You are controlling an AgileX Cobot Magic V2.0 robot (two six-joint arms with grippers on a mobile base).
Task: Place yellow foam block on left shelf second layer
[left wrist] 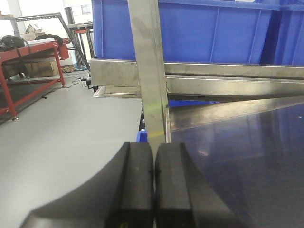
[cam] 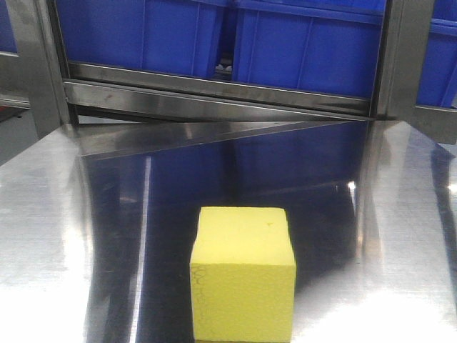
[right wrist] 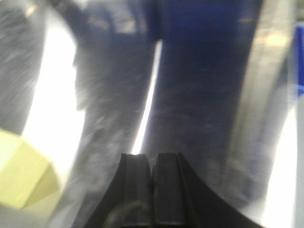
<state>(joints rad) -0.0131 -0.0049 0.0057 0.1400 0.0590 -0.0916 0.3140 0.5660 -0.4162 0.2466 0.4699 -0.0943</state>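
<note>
On steel table (cam: 64, 236), pebbled yellow foam block (cam: 243, 275)

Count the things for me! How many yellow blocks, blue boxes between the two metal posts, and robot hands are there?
Yellow foam block: 1
Blue boxes: 2 (left box, right box)
Hands: 2 (left hand, right hand), both shut
Total: 5

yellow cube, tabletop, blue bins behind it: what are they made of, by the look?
Yellow foam block: looks like foam, matte, with a fine pebbled cell texture on its front face. Tabletop: brushed metal, likely stainless steel; glossy enough to mirror the blue behind it. Blue bins: probably moulded plastic, smooth, with ribbed walls.
</note>
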